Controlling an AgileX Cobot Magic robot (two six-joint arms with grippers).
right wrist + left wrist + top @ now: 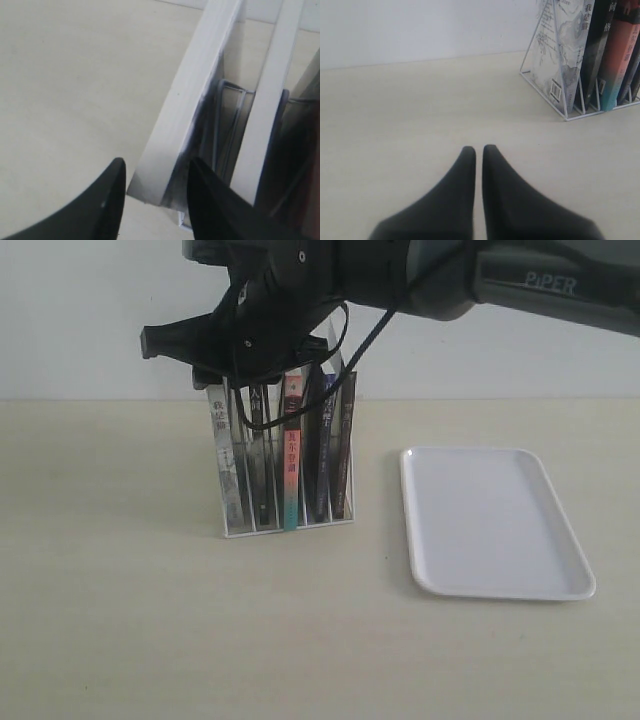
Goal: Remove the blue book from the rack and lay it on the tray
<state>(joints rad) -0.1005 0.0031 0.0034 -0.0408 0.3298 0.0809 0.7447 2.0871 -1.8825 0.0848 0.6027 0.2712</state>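
Note:
The white wire rack (pixel 288 525) stands mid-table with several upright books. The blue book (pixel 326 455) shows its dark blue spine in a slot near the rack's right end, right of the red-and-teal spine (pixel 291 470). The white tray (pixel 490 520) lies flat to the right, with nothing on it. My right arm (pixel 420 270) reaches over the rack top. In the right wrist view my right gripper (pixel 156 162) is open, its fingers either side of a book's white page edge (pixel 190 95) at an end slot; I cannot tell which book. My left gripper (pixel 479 148) is shut, low over the table.
In the left wrist view the rack (pixel 545 95) sits ahead and to one side, with a grey-white covered book (pixel 565 50) outermost and a black one (pixel 597 40) beside it. A pale wall runs behind the table.

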